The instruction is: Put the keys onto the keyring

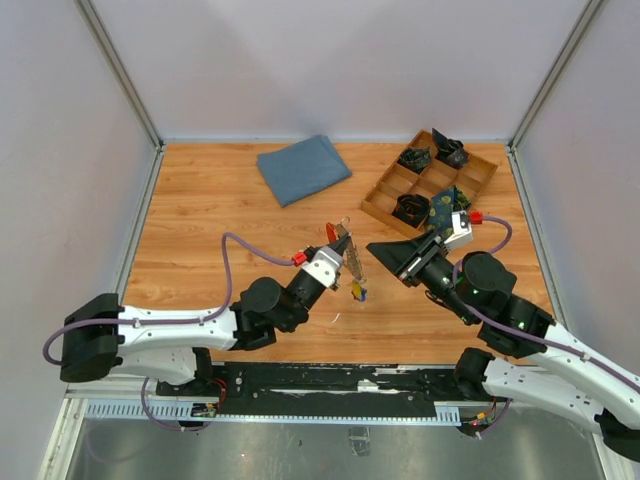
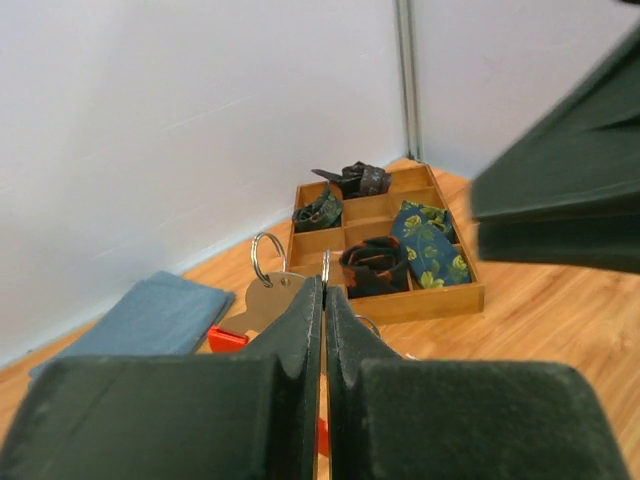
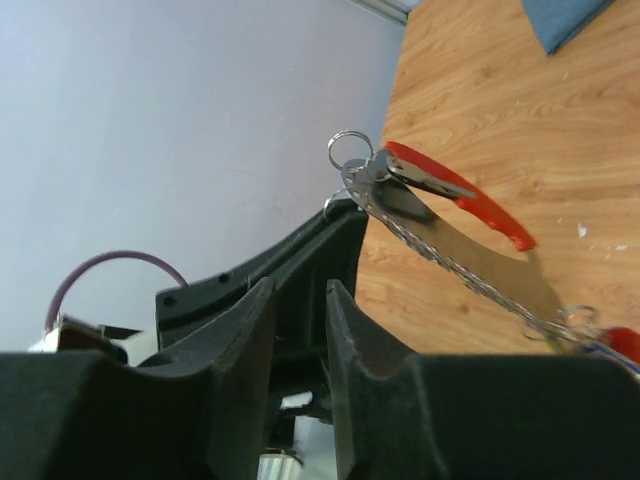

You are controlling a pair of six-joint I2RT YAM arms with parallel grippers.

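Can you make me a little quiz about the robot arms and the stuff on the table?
1. True or false: the blue cloth lies inside the wooden tray.
2. Which end effector is shut on the keys? A) left B) right C) neither
3. Fill in: the keyring is coloured ____.
Key: 1 false; 2 A, the left end effector; 3 silver.
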